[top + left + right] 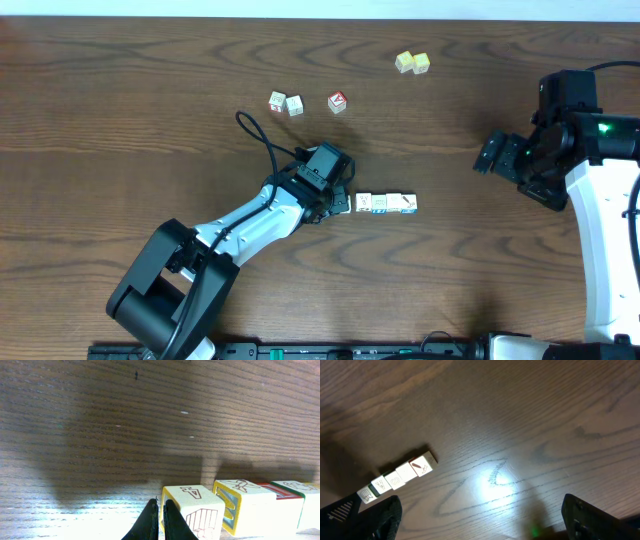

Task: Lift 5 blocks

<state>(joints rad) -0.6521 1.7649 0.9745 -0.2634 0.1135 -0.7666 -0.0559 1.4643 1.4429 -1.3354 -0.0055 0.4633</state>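
Your left claw (161,506), pressed together, is sitting against one end of the row of blocks (385,203) lying mid-table (130,110), while your right claw (482,510), spread wide, is hanging well apart. You are likely pushing the end block up against the row, while the right claw is staying still. The blocks are looking like smooth, square-edged printed cubes on dark grained wood.

The overhead camera looks straight down on the whole table (120,100), the left wrist camera skims low and very near the wood, the right wrist camera looks down from higher by the right edge, and all three share the row of blocks (385,204).
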